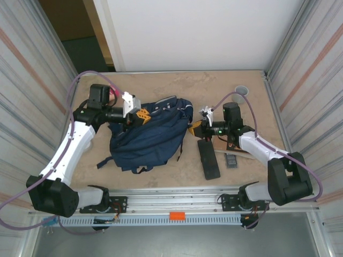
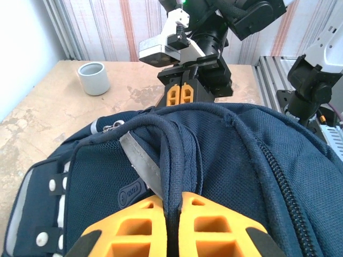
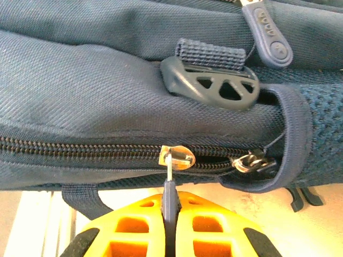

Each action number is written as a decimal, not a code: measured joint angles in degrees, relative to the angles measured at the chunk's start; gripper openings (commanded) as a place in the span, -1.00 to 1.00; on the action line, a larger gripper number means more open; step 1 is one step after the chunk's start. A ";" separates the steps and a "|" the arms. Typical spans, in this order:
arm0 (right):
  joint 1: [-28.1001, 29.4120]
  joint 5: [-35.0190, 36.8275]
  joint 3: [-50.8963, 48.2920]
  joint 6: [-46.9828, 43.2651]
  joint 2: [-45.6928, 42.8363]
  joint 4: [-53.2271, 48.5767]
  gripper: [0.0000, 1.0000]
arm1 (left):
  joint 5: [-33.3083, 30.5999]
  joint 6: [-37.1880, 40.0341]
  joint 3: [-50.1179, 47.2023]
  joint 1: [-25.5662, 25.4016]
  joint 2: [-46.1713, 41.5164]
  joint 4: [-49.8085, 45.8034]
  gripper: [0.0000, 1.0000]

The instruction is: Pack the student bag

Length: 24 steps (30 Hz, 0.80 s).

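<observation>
The navy student bag (image 1: 147, 136) lies in the middle of the table, top end toward the front. My left gripper (image 1: 142, 116) is at its back left, shut on a piped navy fabric edge of the bag, which runs between the orange fingers (image 2: 134, 225). My right gripper (image 1: 196, 128) is at the bag's right side, shut on a navy zipper pull (image 3: 170, 198) that hangs from a silver slider (image 3: 177, 157) on a zipper (image 3: 80, 150) that looks closed. A second silver slider (image 3: 252, 160) sits at the zipper's right end.
A long black case (image 1: 208, 159) and a small dark calculator-like item (image 1: 231, 160) lie on the table right of the bag, near my right arm. A grey cup (image 1: 241, 91) stands at the back right. Striped walls close in both sides.
</observation>
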 measured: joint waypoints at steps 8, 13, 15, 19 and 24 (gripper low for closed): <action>-0.04 1.57 0.44 -0.31 -1.38 -3.26 -1.00 | -2.91 -3.08 -1.40 -0.37 -0.31 3.54 -1.00; 2.64 5.11 1.55 -0.46 -4.76 -8.04 -1.00 | -14.27 -6.62 -1.64 -4.83 -0.52 6.56 -1.00; 4.44 6.91 2.54 -0.57 -6.51 -10.73 -1.00 | -19.26 -8.09 -1.64 -6.75 -0.42 7.50 -1.00; 7.48 10.49 4.17 -0.68 -9.18 -15.17 -1.00 | -27.10 -12.09 -1.64 -9.64 0.09 9.92 -1.00; 12.31 15.58 5.79 -0.42 -10.80 -19.56 -1.00 | -38.27 -17.75 -1.66 -16.26 2.36 14.27 -1.00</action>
